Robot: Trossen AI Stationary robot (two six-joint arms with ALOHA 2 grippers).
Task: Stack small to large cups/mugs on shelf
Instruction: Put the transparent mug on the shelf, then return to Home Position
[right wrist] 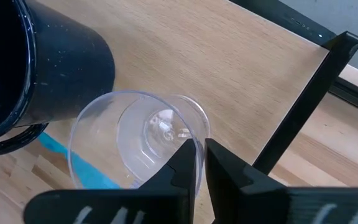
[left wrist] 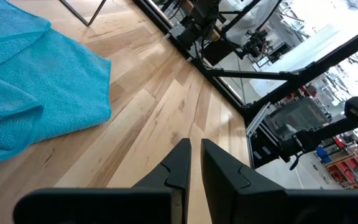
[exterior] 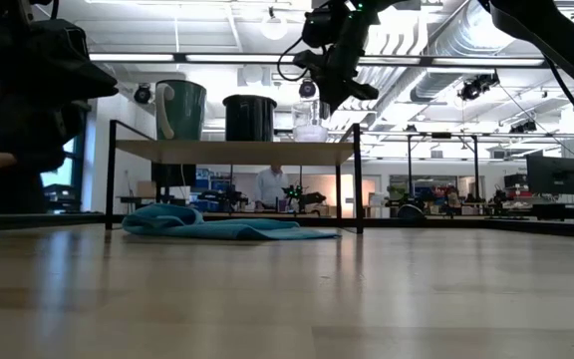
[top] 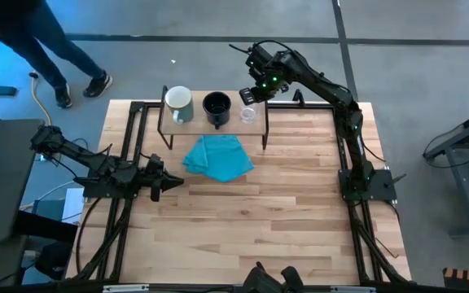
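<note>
Your right gripper (right wrist: pixel 199 163) is at the shelf's (top: pixel 255 124) right end, its fingers pinched on the rim of the glass cup (top: pixel 248 115). In the right wrist view one finger sits inside the rim and the other outside, with only the glass wall between them. The cup stands upright on the shelf board, just right of the black mug (top: pixel 216 107), close to it but whether they touch you cannot tell. The pale mug (top: pixel 178 102) stands at the shelf's left end, apart from the black one, its handle showing on the left side in the low view. All three sit in a row on the board.

Below and in front of the shelf, a blue cloth (top: pixel 218 158) lies crumpled on the bench (top: pixel 243 220).

Your left gripper (left wrist: pixel 194 165) waits low over the bench's left side, well away from the shelf, fingers closed on nothing.

A person (top: pixel 43 41) walks on the floor beyond the bench's far left corner.
</note>
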